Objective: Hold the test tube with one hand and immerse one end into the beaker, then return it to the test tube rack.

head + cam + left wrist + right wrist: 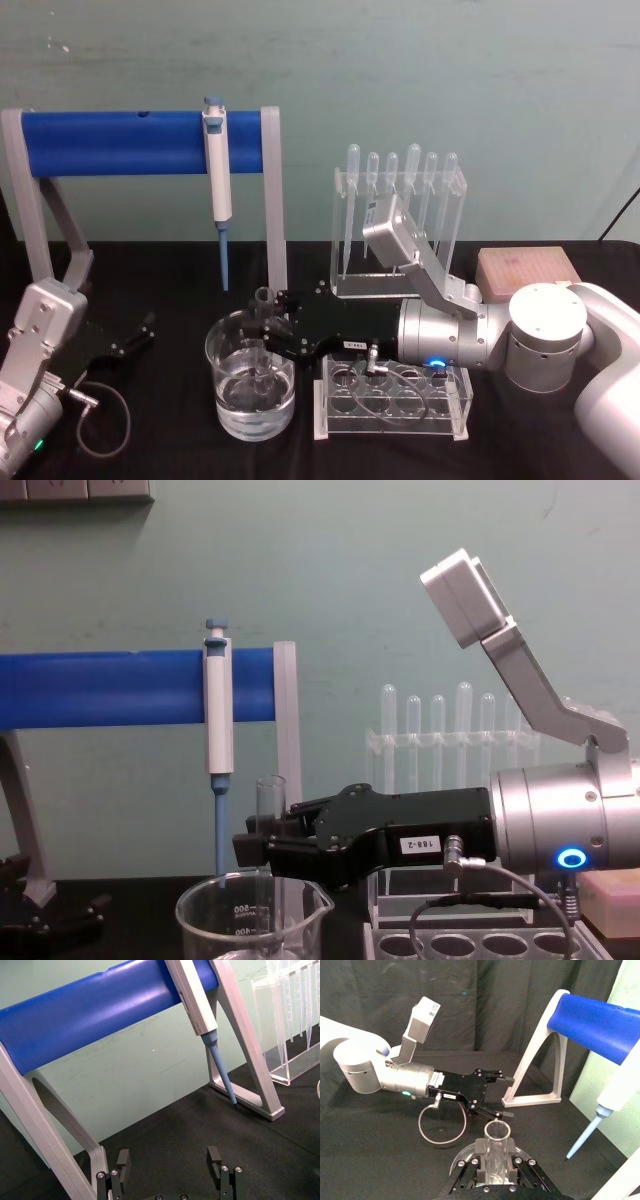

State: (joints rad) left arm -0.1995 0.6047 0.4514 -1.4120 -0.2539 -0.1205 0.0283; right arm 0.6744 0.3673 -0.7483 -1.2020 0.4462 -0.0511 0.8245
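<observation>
Blue bar stand [130, 143]: a thick blue bar on grey legs stood along the back of the black table [170, 445]
Right arm [545, 340]: white and silver, it reached across from the right, with a blue ring light [572, 859] lit on the silver wrist
Left arm [35, 350]: it sat low at the table's left edge, apart from the glassware
Pipette rack [345, 235]: a clear stand behind the right arm held a row of thin plastic pipettes [412, 175], bulbs up
Test tube rack [330, 425]: clear plastic with round holes, it lay just right of the beaker, under the right wrist
Beaker [222, 395]: wide clear glass with a spout, part full of clear liquid; its white marks seemed to read 500 and 400 in the chest view
Pipettor [217, 170]: blue and white, it hung upright from the bar, tip down
Right gripper [268, 325]: black, over the beaker, its fingers were closed on the test tube's sides
Left gripper [169, 1160]: its fingers stood wide apart with nothing between them
Test tube [271, 800]: upright in the right gripper, open rim up, its lower end was down inside the beaker, apparently in the liquid
Label [420, 844]: a small white tag on the right gripper read 188-2
</observation>
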